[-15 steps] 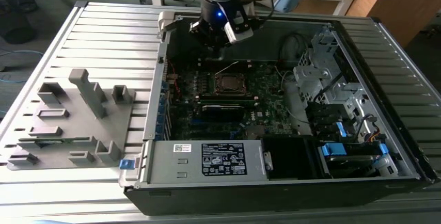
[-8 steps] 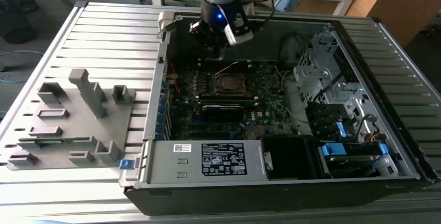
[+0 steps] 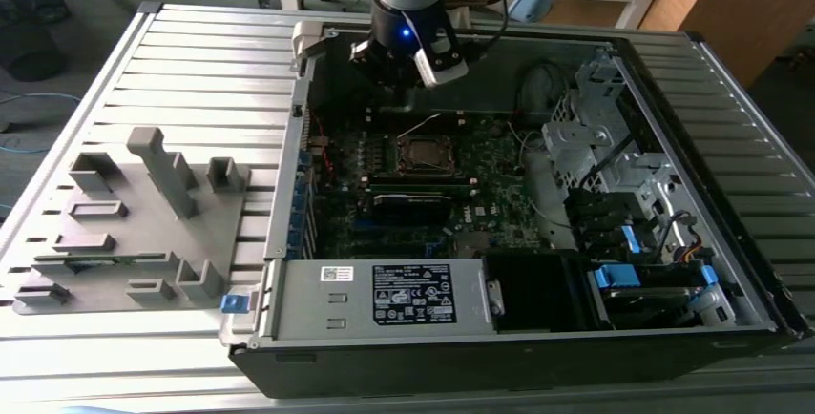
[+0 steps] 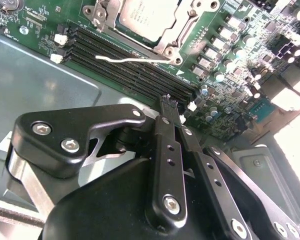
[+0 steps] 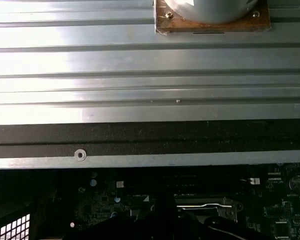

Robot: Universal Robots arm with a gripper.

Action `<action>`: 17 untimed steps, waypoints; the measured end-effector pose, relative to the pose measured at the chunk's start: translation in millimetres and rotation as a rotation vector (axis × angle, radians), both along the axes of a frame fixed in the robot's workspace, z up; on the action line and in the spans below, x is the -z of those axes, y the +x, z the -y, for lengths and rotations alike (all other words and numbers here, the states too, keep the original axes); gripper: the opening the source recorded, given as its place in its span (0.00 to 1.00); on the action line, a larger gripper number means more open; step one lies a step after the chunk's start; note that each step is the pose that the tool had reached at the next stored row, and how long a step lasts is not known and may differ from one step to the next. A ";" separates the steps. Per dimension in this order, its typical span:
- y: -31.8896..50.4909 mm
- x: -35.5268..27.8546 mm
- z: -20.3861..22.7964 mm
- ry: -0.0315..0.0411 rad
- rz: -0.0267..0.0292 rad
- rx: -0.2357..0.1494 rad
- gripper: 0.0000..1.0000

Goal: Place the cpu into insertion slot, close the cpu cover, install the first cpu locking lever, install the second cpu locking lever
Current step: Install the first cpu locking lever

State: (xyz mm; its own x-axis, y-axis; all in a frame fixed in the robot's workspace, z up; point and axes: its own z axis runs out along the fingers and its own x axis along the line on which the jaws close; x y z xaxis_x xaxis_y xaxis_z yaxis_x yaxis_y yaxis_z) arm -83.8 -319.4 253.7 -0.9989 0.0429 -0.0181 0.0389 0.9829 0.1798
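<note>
Hovering over the motherboard inside the open computer case, the pincer is seen in the second wrist view with its fingers drawn together at the tips and nothing held between them. It is placed just beside the memory slots. The cpu is seated in the insertion slot, and the cpu cover is laid around its edges. A thin silver lever is lying across the memory slots. The case is set on a ribbed tabletop beside a grey rack.
</note>
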 end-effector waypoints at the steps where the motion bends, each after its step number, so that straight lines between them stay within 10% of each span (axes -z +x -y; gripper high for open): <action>1: 0.0 0.6 0.1 -0.0001 -0.0001 0.000 0.11; 17: 15.3 7.9 0.1 -0.0002 -0.0002 0.000 0.11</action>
State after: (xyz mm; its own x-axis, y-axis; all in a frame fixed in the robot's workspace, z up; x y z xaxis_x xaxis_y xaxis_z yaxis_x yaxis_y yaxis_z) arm -68.5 -319.5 245.8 -0.9989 0.0428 -0.0179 0.0389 0.9830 0.1796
